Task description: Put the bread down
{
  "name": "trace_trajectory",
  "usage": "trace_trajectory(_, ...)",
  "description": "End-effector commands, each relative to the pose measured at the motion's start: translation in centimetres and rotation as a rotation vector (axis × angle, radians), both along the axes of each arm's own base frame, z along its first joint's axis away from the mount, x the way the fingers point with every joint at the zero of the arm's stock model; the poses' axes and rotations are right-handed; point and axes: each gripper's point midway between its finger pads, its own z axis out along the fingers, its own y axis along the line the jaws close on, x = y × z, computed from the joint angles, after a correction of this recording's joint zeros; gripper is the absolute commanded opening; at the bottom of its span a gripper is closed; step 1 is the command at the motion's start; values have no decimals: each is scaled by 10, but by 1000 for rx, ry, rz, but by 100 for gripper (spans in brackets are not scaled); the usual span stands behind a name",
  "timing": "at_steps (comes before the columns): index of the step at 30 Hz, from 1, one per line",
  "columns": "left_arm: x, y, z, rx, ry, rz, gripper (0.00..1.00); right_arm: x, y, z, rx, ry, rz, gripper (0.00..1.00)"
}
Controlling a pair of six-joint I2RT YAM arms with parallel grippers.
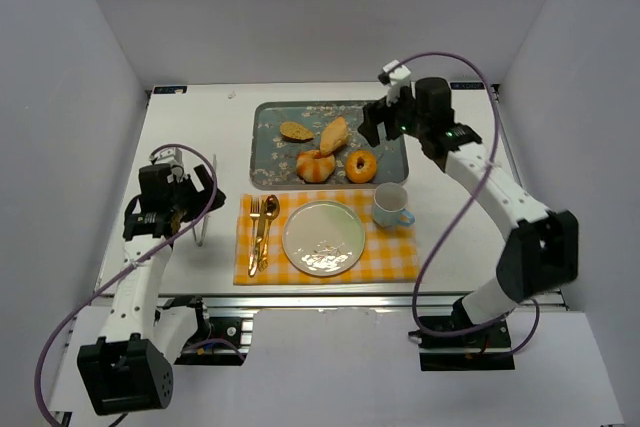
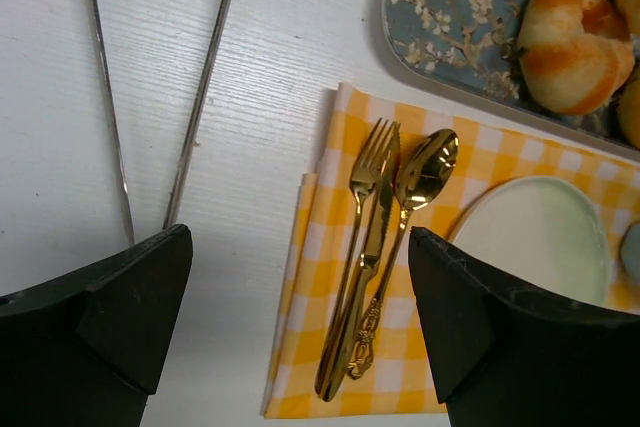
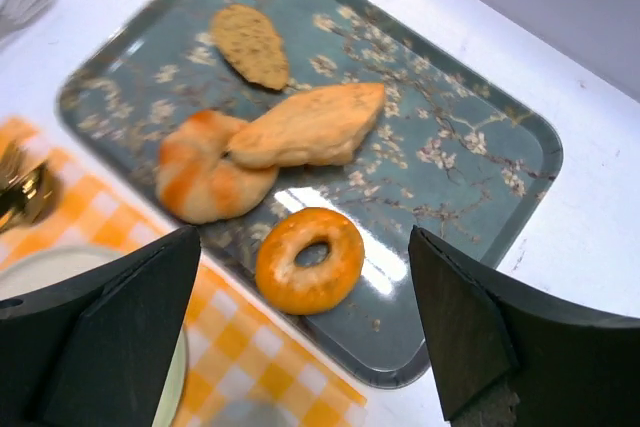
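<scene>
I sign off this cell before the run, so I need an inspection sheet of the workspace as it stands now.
Surface: white table, yellow checked placemat near centre.
Job's things: ring-shaped bread on the floral tray, near right corner; plate bare.
Clutter: croissant-like pastry, long roll, flat brown piece on the tray; cup and gold cutlery on the placemat; thin metal rods by the left arm.
Grippers: left gripper open, empty, beside the placemat; right gripper open, empty, above the bread.
Cables: purple cable looping from each arm.
Surroundings: plain white walls.

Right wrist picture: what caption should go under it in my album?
Open right hand hovers above the ring-shaped bread on a flowery tray, beside other pastries.
</scene>
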Motion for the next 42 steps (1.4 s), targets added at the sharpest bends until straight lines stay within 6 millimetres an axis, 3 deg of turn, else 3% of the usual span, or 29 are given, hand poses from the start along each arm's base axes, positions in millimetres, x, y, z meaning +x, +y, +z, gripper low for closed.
trace_trajectory(1, 16, 13, 14, 81, -38, -2, 98, -37, -4, 10, 28, -91, 175, 89)
trace_trajectory(2, 18, 18, 2, 101, 12, 13, 97, -80, 4, 31, 25, -216, 428, 84)
trace_trajectory(3, 18, 22, 2, 116, 12, 23, 95, -81, -3, 16, -28, -221, 445, 80)
trace_trajectory(4, 18, 25, -2, 131, 27, 30, 92, -93, -3, 17, -25, -247, 505, 72)
trace_trajectory(5, 20, 28, -10, 142, 55, 35, 87, -114, 1, 28, 2, -299, 593, 57)
trace_trajectory(6, 21, 32, -14, 161, 73, 42, 79, -123, 1, 25, -2, -312, 622, 34)
trace_trajectory(7, 22, 34, -17, 176, 85, 38, 53, -130, 1, 20, -3, -314, 649, 1)
trace_trajectory(9, 24, 36, -29, 188, 137, 26, 30, -146, 0, 6, 4, -274, 688, 0)
trace_trajectory(10, 27, 37, -30, 200, 148, 13, 27, -149, -1, 2, 5, -253, 692, 13)
trace_trajectory(12, 27, 40, -45, 217, 215, -5, 34, -156, -2, -9, 7, -180, 703, 63)
trace_trajectory(13, 29, 41, -47, 231, 230, -19, 43, -158, -3, -12, 9, -160, 703, 86)
trace_trajectory(14, 27, 47, -52, 258, 263, -3, 67, -162, -3, -18, 15, -128, 709, 89)
trace_trajectory(17, 29, 53, -68, 283, 311, -7, 83, -165, -5, -21, 13, -123, 697, 89)
trace_trajectory(19, 32, 57, -74, 305, 334, -3, 85, -166, -7, -26, 20, -116, 679, 89)
trace_trajectory(33, 48, 71, -125, 408, 434, -56, 84, -160, -6, -26, 32, -106, 649, 89)
trace_trajectory(37, 49, 66, -134, 386, 410, -67, 76, -158, -9, -26, 26, -105, 634, 89)
trace_trajectory(40, 50, 63, -137, 366, 402, -65, 60, -156, -11, -27, 25, -101, 625, 89)
trace_trajectory(41, 49, 62, -138, 362, 403, -64, 47, -155, -12, -26, 25, -101, 620, 89)
trace_trajectory(42, 48, 61, -139, 358, 404, -61, 40, -155, -12, -27, 25, -98, 620, 89)
